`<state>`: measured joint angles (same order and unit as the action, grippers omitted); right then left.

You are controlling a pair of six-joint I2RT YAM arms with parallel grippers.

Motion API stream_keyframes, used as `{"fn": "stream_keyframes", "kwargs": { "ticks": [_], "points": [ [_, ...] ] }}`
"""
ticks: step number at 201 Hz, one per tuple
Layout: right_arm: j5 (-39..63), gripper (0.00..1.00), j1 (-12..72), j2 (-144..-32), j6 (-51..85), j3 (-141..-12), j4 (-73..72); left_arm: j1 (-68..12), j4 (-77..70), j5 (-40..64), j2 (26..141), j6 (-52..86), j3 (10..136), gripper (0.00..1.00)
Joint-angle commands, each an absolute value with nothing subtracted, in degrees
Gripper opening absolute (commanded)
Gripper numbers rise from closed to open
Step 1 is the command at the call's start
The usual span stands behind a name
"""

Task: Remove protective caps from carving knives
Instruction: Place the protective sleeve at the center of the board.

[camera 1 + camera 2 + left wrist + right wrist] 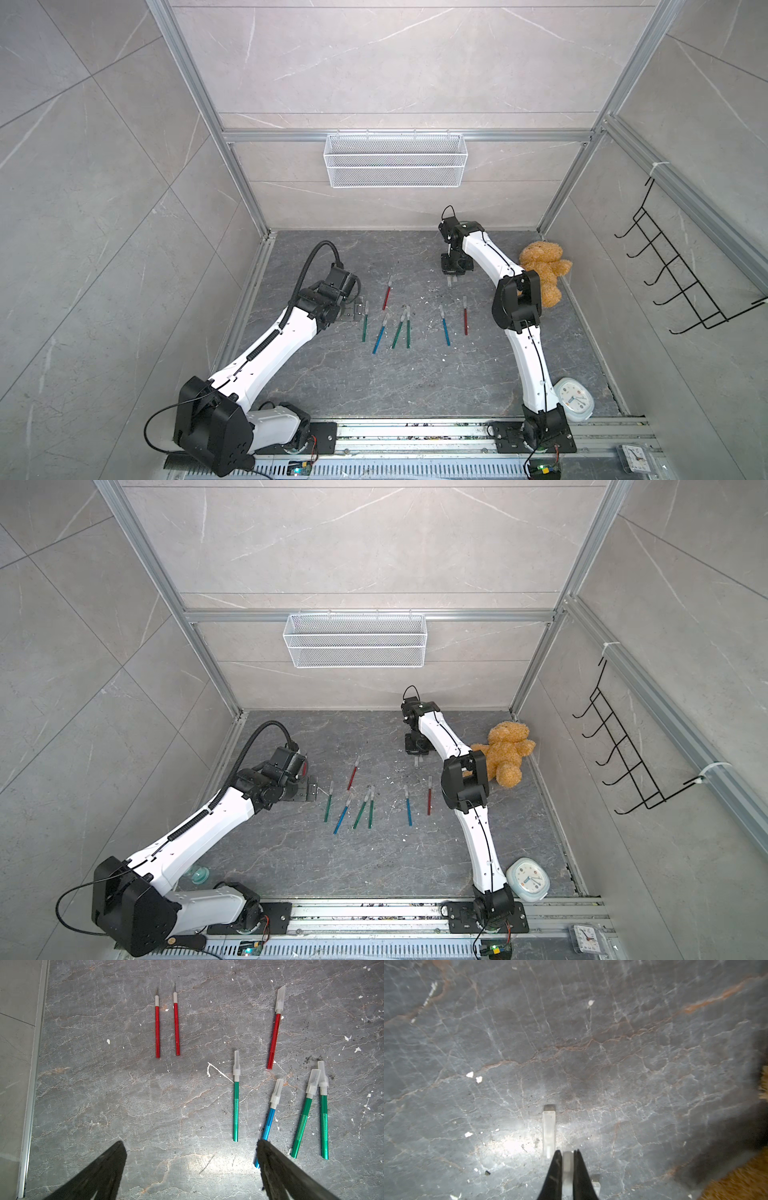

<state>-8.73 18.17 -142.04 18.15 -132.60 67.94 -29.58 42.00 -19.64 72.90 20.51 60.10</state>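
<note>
Several carving knives lie in a loose row mid-floor, among them a green one, a blue one and a red one, each with a protective cap on its tip. In the left wrist view, two red knives lie side by side with bare blades. My left gripper hangs open just left of the row, holding nothing. My right gripper is low over the floor at the back, shut on a loose cap. Another loose cap lies on the floor beside it.
A brown teddy bear sits against the right wall by the right arm. A pale round clock stands near the right arm's base. A white mesh basket hangs on the back wall and a black hook rack on the right wall.
</note>
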Motion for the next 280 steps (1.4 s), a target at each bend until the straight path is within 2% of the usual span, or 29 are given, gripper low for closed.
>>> {"fn": "stream_keyframes", "kwargs": {
  "ticks": [1,201,280],
  "points": [
    [-7.91,0.0,18.0,-143.85,17.6,-134.22,70.24,-29.88,43.14,-21.27,73.06,19.13,62.24,1.0],
    [-6.16,0.0,16.35,-149.23,17.93,-136.74,70.95,-30.05,43.84,-21.34,75.58,18.44,62.88,1.0],
    [-6.33,0.23,16.34,-149.92,18.24,-138.71,71.98,-30.15,44.27,-21.24,76.2,18.42,63.12,1.0]
  ]
}}
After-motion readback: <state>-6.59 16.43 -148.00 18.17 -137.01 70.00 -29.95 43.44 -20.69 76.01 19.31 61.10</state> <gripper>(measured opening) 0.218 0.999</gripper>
